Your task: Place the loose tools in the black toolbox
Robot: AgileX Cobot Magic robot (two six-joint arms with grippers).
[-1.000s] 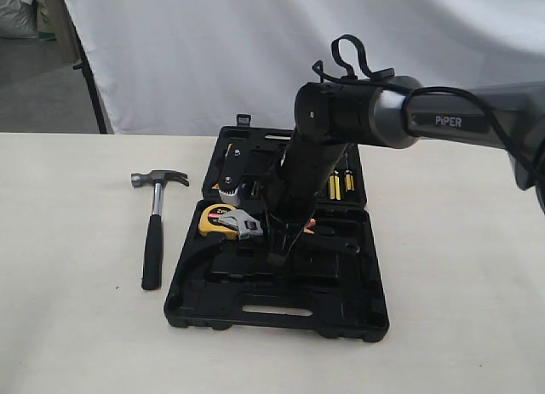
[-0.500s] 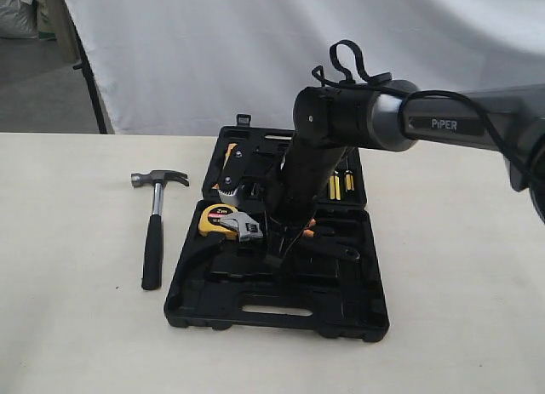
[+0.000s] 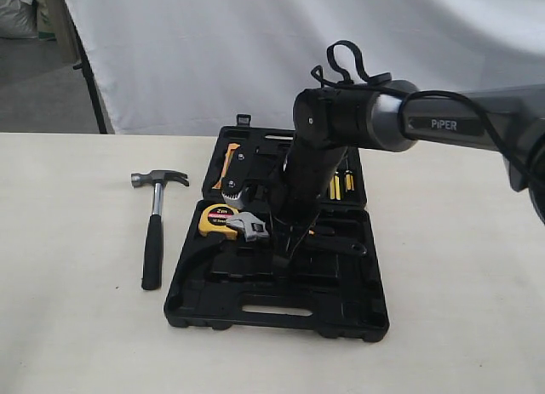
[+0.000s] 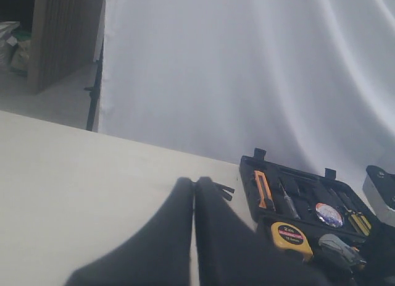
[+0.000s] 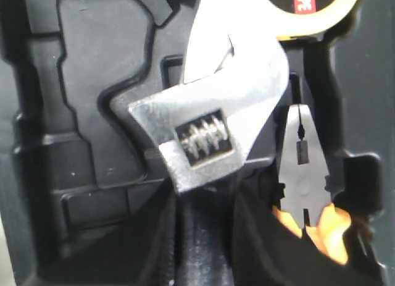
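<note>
The wrench (image 5: 210, 131) is bright brushed steel with a black handle. The toolbox (image 3: 281, 313) is matt black moulded plastic. At nine o'clock from it, the hammer (image 3: 155, 231) shows polished steel and a dull black grip, on a matt cream table (image 3: 77, 326)

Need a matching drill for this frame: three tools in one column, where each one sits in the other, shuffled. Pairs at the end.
Tools
1. steel claw hammer with black handle
2. silver adjustable wrench with black handle
3. yellow tape measure

Places
A. sitting in the black plastic toolbox, at its left side in the exterior view
B. lying on the table, left of the toolbox
C. held in the right gripper, over the toolbox

Pairs: 1-B, 2-C, 3-A
</note>
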